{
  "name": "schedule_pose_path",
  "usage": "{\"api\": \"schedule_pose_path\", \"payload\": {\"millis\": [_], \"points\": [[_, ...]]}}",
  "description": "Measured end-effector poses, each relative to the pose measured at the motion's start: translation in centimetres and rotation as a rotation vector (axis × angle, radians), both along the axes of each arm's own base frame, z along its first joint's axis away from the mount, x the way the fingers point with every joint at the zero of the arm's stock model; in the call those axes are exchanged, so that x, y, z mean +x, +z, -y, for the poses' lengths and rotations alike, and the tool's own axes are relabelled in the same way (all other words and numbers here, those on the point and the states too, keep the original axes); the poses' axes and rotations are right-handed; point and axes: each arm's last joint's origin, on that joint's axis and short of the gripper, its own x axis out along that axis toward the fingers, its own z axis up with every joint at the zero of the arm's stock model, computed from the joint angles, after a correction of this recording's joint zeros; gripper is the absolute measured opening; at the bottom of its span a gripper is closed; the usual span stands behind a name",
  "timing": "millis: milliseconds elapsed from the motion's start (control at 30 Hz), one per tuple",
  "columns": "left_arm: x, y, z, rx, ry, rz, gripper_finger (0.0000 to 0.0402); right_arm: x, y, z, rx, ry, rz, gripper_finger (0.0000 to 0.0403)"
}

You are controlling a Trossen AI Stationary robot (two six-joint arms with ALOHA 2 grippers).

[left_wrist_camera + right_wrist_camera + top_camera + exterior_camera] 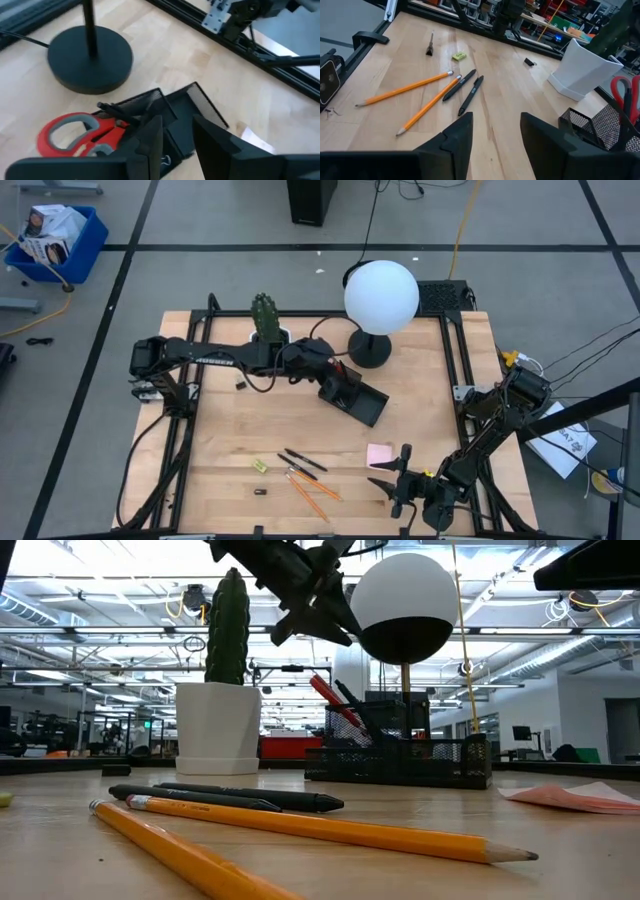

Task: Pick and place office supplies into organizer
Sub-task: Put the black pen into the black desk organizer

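Note:
The black mesh organizer (368, 406) stands mid-table near the lamp. The red-handled scissors (75, 132) stand in one of its compartments, handles up (325, 692). My left gripper (177, 140) hovers open just above the organizer, beside the scissors' handles, with nothing between its fingers. Two black pens (465, 90), two orange pencils (415, 97), a yellow piece (459, 56) and a black clip (429, 46) lie on the table toward its near edge. The pink sticky-note pad (379, 453) lies to their right. My right gripper (495, 135) waits open at the near right, above the table.
A white pot with a cactus (265, 320) and a lamp with a black base (368, 350) and a white globe (381, 297) stand behind the organizer. A second small black clip (241, 384) lies left of the organizer. Black frame rails run along the table's sides.

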Motion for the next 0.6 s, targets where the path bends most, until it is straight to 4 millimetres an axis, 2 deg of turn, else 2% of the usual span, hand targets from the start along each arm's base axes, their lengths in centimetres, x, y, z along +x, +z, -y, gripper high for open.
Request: {"api": "schedule_pose_path", "payload": {"millis": [100, 233, 400, 600], "points": [[0.1, 0.0, 0.9, -0.055, -0.063, 0.006, 0.0112, 0.0, 0.0, 0.0, 0.006, -0.001, 0.001, 0.0155], [0.2, 0.1, 3.8, -0.06, -0.158, 0.013, 0.0112, 0.1, -0.1, 0.0, 0.044, 0.008, -0.007, 0.0155], [-0.3, 0.1, 9.7, 0.035, -0.216, 0.011, 0.0113, 0.6, -0.4, 0.2, 0.136, 0.048, -0.055, 0.0155], [-2.0, 0.2, 16.0, 0.147, -0.24, 0.031, 0.0113, 1.9, -3.0, 1.6, 0.231, 0.069, -0.072, 0.0155]]}}
